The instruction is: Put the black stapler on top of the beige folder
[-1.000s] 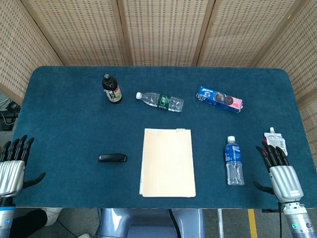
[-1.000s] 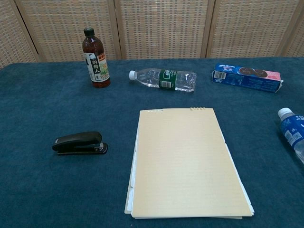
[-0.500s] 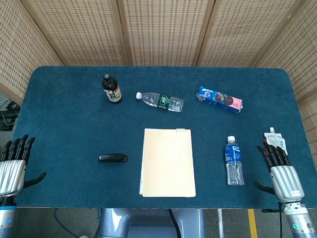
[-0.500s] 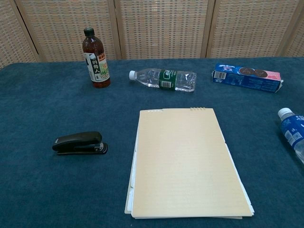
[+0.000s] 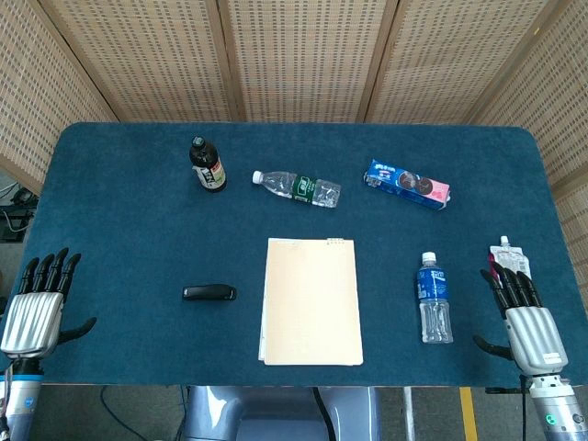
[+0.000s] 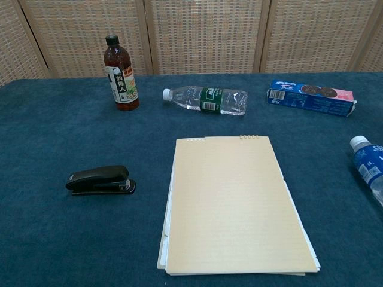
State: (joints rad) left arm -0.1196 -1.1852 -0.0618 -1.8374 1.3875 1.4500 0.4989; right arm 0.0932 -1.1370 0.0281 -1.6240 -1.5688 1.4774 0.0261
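Note:
The black stapler (image 5: 209,293) (image 6: 100,180) lies flat on the blue table, a short way left of the beige folder (image 5: 310,300) (image 6: 234,204), which lies in the middle near the front edge. My left hand (image 5: 39,307) hovers at the table's front left corner, fingers apart and holding nothing, well left of the stapler. At the front right corner my right hand (image 5: 524,318) is likewise spread and holds nothing. The chest view shows neither hand.
A dark sauce bottle (image 5: 208,165) (image 6: 121,73) stands at the back left. A clear water bottle (image 5: 297,188) (image 6: 205,99) lies behind the folder. A blue cookie box (image 5: 406,185) (image 6: 311,97) lies back right. A blue-labelled bottle (image 5: 433,299) (image 6: 370,167) and a white pouch (image 5: 510,256) lie near my right hand.
My left hand has shifted a little to the right and forward, towards the table. My right hand has barely moved. Stapler and folder lie as before.

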